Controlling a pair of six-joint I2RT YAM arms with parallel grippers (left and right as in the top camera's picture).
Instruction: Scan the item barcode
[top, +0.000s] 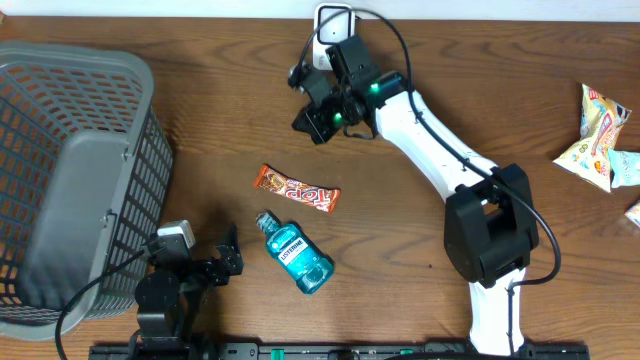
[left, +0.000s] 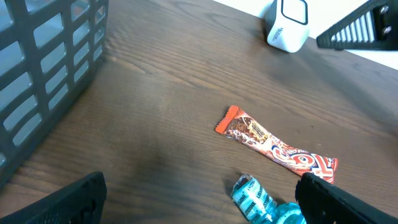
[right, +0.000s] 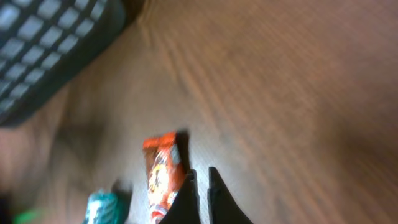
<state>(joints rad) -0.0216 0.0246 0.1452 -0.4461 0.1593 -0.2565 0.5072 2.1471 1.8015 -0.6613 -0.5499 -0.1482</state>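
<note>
The candy bar (top: 298, 190) lies flat on the desk (top: 520, 70), well apart from the white scanner (top: 335, 22), evidently not yet picked up. The right hand (right: 200, 171) hovers between them, fingers together and empty. The left hand (top: 233, 252) waits with its fingers spread apart.

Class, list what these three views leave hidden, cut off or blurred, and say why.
1. Candy bar: any barcode is too small overhead and blurred in the right wrist view.
2. Mouthwash bottle: cut off by the bottom edge in the left wrist view.
3. Snack packets: cut off by the right edge overhead.
</note>
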